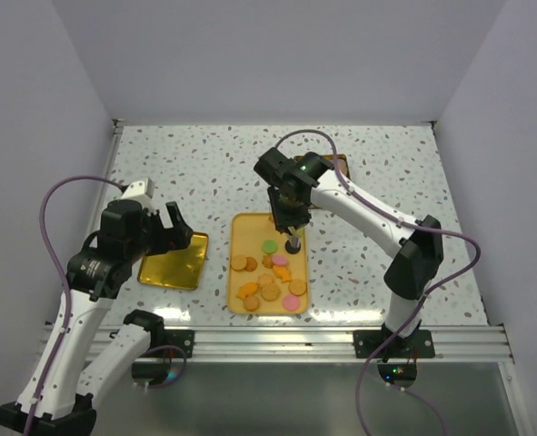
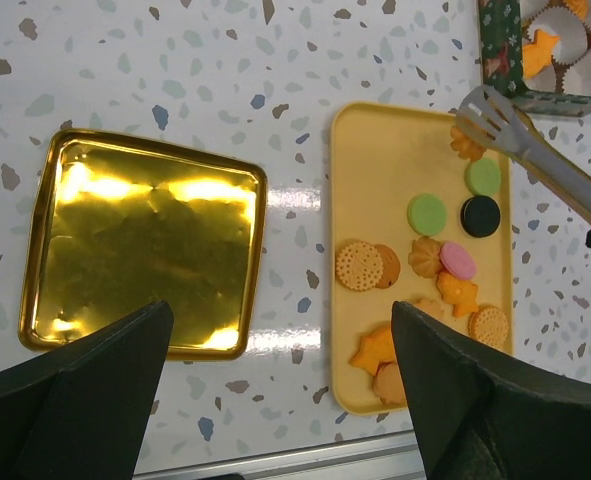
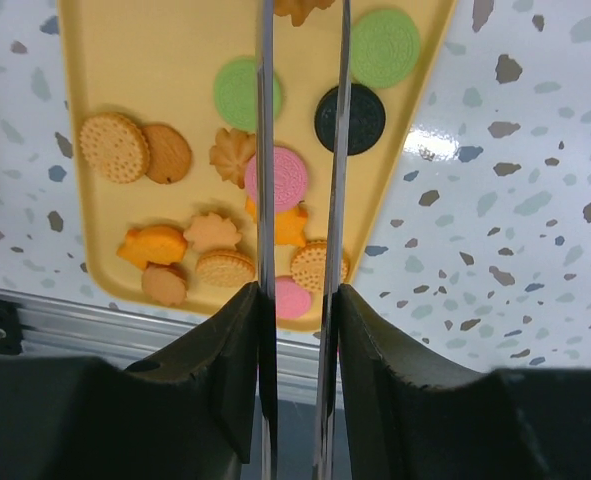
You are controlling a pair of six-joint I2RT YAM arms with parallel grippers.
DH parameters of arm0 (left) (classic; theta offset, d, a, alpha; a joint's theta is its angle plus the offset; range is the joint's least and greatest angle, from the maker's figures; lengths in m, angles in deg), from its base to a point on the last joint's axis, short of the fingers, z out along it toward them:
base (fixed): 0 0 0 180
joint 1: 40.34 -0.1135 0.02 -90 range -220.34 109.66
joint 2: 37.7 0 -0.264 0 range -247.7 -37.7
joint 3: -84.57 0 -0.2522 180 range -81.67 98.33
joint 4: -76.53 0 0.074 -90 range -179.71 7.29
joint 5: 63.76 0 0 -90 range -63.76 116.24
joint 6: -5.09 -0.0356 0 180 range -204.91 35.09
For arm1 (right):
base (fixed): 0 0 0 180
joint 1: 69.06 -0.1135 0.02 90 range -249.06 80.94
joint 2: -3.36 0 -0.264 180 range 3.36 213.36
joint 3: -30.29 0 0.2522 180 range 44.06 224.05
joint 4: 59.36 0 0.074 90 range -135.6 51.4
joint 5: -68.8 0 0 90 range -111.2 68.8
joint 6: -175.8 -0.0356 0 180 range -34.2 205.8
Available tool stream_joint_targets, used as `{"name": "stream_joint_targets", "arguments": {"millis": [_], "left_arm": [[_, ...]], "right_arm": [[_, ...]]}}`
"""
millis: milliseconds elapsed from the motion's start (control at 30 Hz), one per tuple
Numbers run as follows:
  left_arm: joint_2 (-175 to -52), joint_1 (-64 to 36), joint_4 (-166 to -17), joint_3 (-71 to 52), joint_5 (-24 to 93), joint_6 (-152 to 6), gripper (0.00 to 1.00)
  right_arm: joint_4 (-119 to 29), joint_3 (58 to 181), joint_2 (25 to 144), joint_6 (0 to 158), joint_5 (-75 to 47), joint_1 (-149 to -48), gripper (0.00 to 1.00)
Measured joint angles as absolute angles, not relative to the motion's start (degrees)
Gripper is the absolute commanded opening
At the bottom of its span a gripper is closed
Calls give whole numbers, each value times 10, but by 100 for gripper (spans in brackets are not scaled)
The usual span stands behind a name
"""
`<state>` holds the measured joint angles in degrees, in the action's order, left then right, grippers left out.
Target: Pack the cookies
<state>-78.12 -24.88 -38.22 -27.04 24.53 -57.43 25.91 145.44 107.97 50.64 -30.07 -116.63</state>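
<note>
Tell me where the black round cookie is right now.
Left wrist view: the black round cookie lies near the yellow tray's right edge, directly below one green round cookie, right of another, near the tip of the metal tongs.

Bright light, glaring gold tray (image 2: 140, 250)

The cookies (image 1: 269, 292) lie flat, loosely scattered just below the centre of the overhead view. They are orange, tan, pink, two green and one black, some round and some flower-shaped.
</note>
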Motion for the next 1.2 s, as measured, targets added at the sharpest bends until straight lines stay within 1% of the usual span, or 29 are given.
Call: {"name": "stream_joint_targets", "arguments": {"millis": [300,600,733,900,1200], "left_arm": [[-795,-249,-383,-270,245,-574,96],[-825,-249,-393,-263,244,-576,96],[-847,-249,-401,-250,243,-577,96],[-868,-249,-424,-247,243,-581,96],[-896,-249,-452,-245,246,-581,96]], "right_arm": [[296,1577,1094,517,-326,-1151,37],[310,1658,1135,554,-328,-1025,38],[311,1670,1149,572,-336,-978,37],[313,1672,1171,588,-336,-945,37],[313,1673,1201,604,-335,-931,38]]}}
